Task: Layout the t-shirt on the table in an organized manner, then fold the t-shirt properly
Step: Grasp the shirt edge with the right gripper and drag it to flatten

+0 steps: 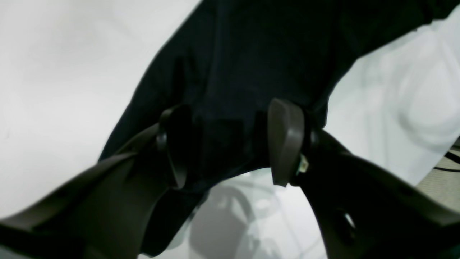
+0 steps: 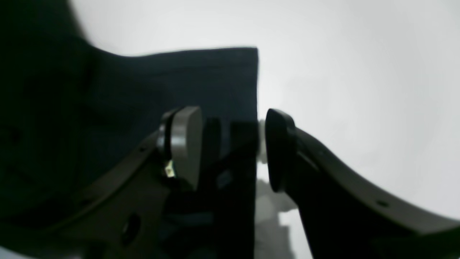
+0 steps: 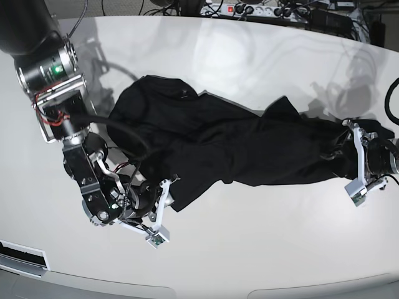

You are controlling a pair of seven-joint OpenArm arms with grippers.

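Both grippers spread at the shirt's ends

The right gripper (image 3: 163, 212) stands wide around the t-shirt's (image 3: 237, 146) edge; the left gripper (image 3: 356, 154) is parted too, fabric between its fingers; the shirt lies rumpled across the table (image 3: 262, 62).

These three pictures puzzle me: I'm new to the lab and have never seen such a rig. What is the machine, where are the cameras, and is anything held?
It is a robot with two arms at a white table. The base view looks down on the whole scene; the other two come from cameras on each wrist, looking out between the fingers. A black t-shirt lies stretched out but rumpled. The left gripper stands open astride one end of it, and the right gripper stands open at a straight cloth edge. Neither one pinches the cloth.
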